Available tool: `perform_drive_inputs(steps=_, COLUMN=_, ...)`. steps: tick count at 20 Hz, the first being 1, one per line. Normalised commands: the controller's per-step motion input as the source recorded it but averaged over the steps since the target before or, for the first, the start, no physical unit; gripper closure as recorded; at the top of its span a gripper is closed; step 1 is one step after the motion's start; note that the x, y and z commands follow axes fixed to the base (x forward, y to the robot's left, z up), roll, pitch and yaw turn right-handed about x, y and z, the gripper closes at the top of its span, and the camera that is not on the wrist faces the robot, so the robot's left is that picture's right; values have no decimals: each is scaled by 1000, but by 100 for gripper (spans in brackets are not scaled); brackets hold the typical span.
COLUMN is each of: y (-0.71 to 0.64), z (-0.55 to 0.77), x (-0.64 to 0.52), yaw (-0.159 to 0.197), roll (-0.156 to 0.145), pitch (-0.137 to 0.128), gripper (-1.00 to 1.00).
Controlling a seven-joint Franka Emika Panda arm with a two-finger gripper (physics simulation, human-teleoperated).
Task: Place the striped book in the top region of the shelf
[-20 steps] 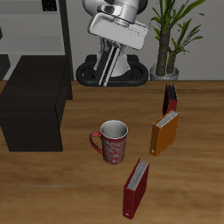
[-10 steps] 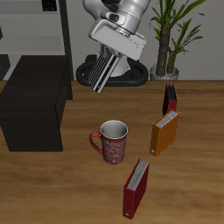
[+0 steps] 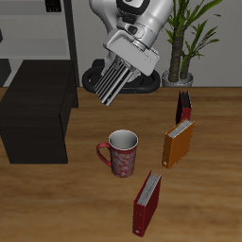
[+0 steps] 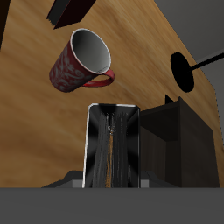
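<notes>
Striped book held aloft in the gripper, well above the table and short of the mug, tilted so its free end hangs down toward the shelf. Jaws clamped on the book's upper end, judging from both views; the wrist view shows the striped cover running straight out from between the fingers, with the mug beyond it and the shelf's dark body alongside. Transport step under way, by the look of it, with the carry across to the shelf's flat top not yet done. Best done by keeping height and staying clear of the mug rim, then swinging across toward the black top surface. Worth levelling the book before descent, so that the flat cover rather than one corner meets the top. Lowering slowly and releasing only once the book rests on the surface, well inside the edges. Grip near one end means leverage: sudden wrist turns risk the book pivoting between the pads. Red book and orange book well apart from the path, no concern.
</notes>
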Motion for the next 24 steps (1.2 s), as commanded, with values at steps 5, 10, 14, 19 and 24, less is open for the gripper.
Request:
perform_drive_inputs(steps=5, y=184, z=-142, x=-83, yaw=3, roll=-16, pitch=14, gripper=100)
perform_drive_inputs(steps=10, y=65, z=-85, x=-100, yaw=-11, roll=-30, pitch=-3, gripper=100)
perform_drive_inputs(steps=14, y=22, z=-131, x=-33, yaw=6, roll=-51, pitch=17, gripper=100)
perform_drive_inputs(steps=19, y=72, z=-198, x=158, yaw=2, roll=-43, pitch=26, gripper=100)
perform_drive_inputs(steps=24, y=141, z=-132, x=85, yaw=31, roll=-23, pitch=-3, gripper=100)
